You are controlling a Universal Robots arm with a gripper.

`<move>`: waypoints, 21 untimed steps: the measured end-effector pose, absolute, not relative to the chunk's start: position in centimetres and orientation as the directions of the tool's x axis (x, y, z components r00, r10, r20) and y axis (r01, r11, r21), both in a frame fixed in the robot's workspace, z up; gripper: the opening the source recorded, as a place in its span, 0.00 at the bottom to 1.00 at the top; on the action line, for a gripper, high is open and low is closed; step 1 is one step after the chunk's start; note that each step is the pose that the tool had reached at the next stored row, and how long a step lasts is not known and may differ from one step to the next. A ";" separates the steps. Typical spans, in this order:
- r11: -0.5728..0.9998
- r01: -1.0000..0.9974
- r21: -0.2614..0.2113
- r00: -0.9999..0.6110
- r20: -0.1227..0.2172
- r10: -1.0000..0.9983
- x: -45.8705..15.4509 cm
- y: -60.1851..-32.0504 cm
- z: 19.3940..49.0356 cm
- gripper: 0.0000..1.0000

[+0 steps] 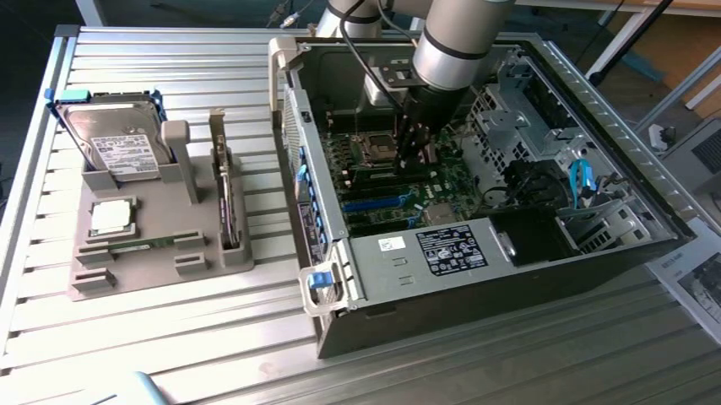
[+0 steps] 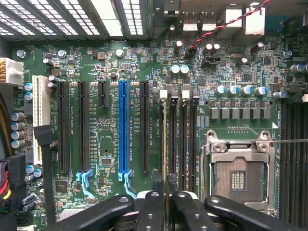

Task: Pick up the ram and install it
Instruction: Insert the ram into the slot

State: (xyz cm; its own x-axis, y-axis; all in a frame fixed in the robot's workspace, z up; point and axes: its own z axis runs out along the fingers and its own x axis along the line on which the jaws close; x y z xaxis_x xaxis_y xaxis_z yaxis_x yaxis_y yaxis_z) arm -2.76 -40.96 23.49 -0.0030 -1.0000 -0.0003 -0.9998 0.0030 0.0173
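You have the black gripper (image 2: 166, 197) pinched almost closed on the long, thin green ram stick (image 2: 166, 144), edge-on over the black memory slots (image 2: 185, 144) of the green motherboard (image 2: 110, 72).

The robot arm (image 1: 457, 42) reaches down into the open computer case (image 1: 451, 312). Its gripper (image 1: 414, 156) hangs just over the green board (image 1: 462, 181) inside. Beside the case (on the exterior view's left) a gray holder (image 1: 135, 287) holds a hard drive (image 1: 118, 148) standing up.

Hard drive (image 1: 116, 145) stands upright in grey holder (image 1: 158, 268).
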 end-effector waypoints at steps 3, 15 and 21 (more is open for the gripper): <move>0.003 -1.000 0.017 -0.003 0.000 -1.000 -2.8 -41.0 23.5 0.13; -0.008 -1.000 0.017 0.008 0.000 -1.000 -2.8 -41.0 23.3 0.13; -0.015 -1.000 0.017 0.015 -0.001 -1.000 -2.8 -41.0 23.2 0.13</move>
State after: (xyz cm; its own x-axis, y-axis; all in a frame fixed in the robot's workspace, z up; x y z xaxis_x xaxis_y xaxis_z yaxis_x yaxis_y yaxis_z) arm -2.76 -40.96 23.25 0.0146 -0.9999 -0.0005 -0.9997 -0.0146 0.0173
